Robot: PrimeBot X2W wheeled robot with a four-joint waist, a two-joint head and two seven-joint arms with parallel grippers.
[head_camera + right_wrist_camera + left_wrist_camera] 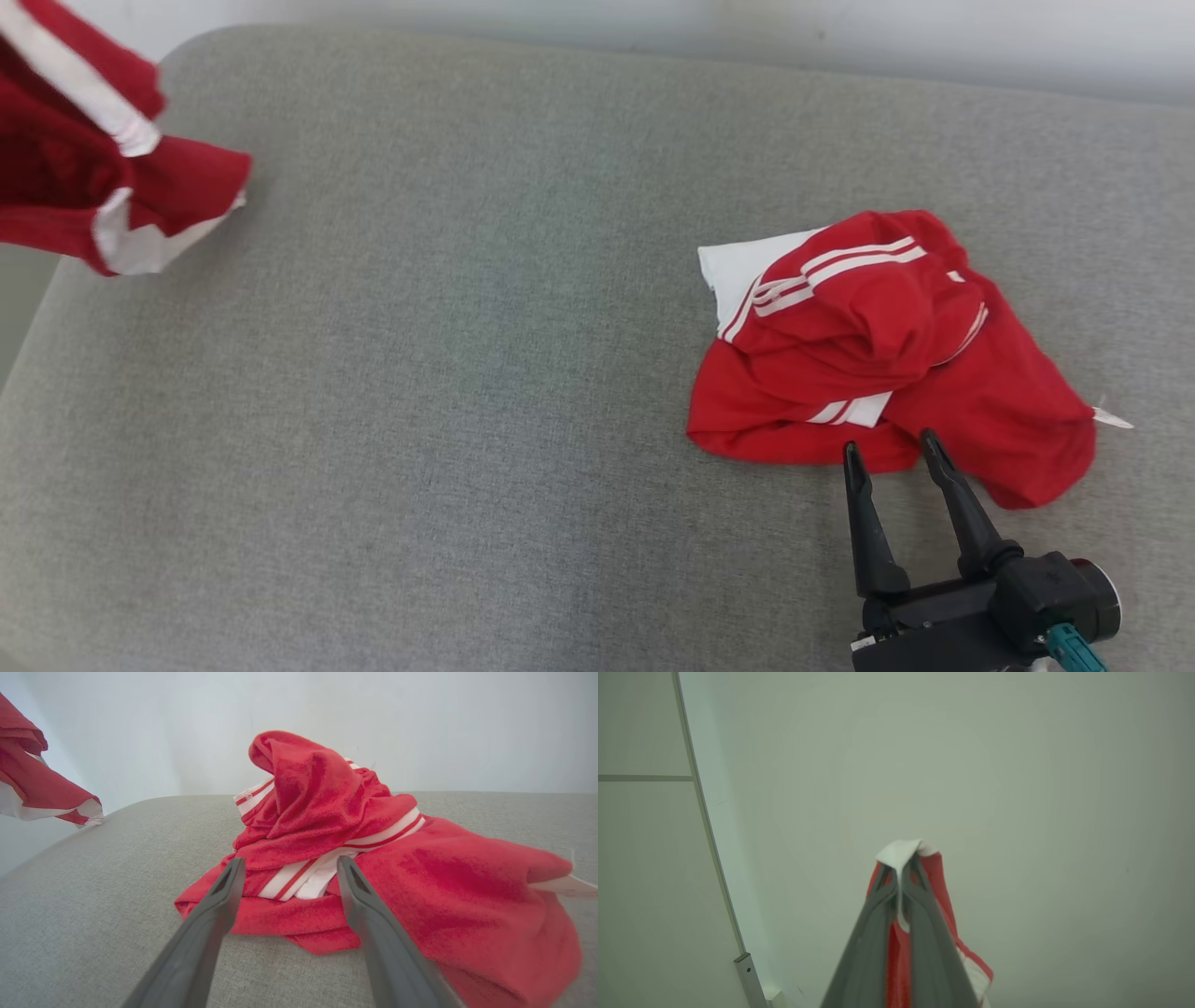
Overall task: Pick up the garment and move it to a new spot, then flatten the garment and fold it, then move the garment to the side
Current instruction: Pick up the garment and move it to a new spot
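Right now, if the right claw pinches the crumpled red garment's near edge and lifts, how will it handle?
Probably floppy: the crumpled red garment lies in soft folds, so it should unfurl and hang. Likely light: the hanging garment in the shut left claw drapes from one pinch. The open right claw may catch several layers.

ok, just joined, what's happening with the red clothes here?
The left gripper is shut on a white edge of one red-and-white garment, holding it lifted by the left end of the grey cushion. A second red garment lies crumpled on the cushion's right side. The right gripper is open, with its fingertips at that pile's near edge, gripping nothing.
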